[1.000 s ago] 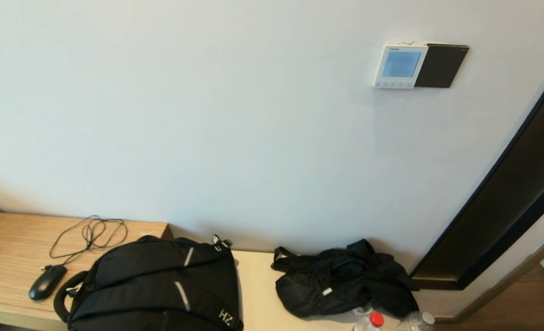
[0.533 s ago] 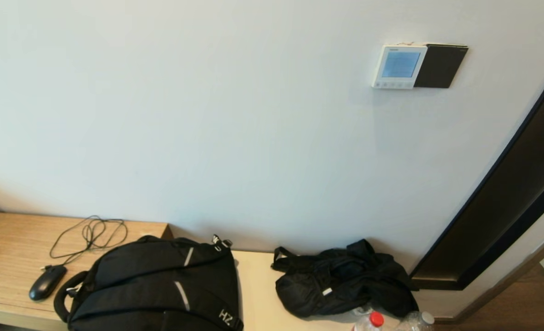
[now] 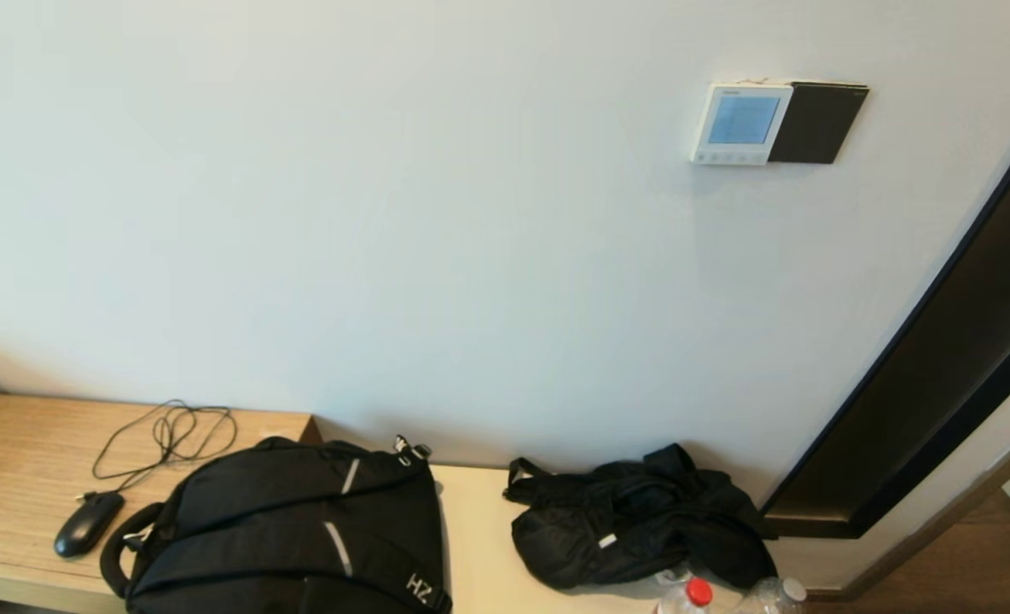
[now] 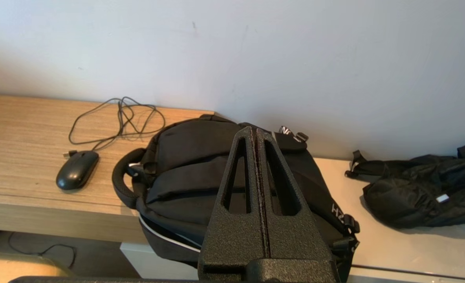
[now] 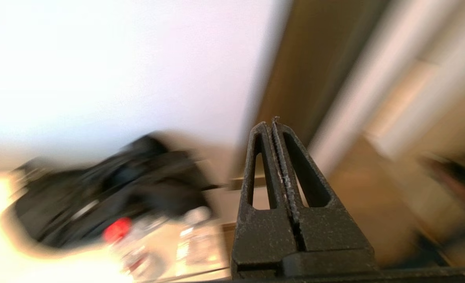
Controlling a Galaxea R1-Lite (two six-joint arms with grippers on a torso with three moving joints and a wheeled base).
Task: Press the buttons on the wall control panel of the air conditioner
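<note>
Here, backpack (image 3: 287,529) lettered "HZ", wall control panel (image 3: 741,123) untouched, left tool (image 4: 254,131) clenched, right tool (image 5: 272,125) clenched.

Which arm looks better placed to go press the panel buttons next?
Probably the right. The control panel hangs on the robot's right of the wall; the right tool, shut, points near the door frame, while the left tool, shut, hangs over the backpack.

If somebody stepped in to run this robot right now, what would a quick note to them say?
Left gripper: shut, empty, above the black backpack on the bench.
Right gripper: shut, empty, low near the water bottles and dark door frame.
Air conditioner's wall control panel: high on the wall, screen lit, beside a dark brown plate. Buttons along its lower edge.
Done: nothing; neither arm is near the panel.
Left: reach up and press.
</note>
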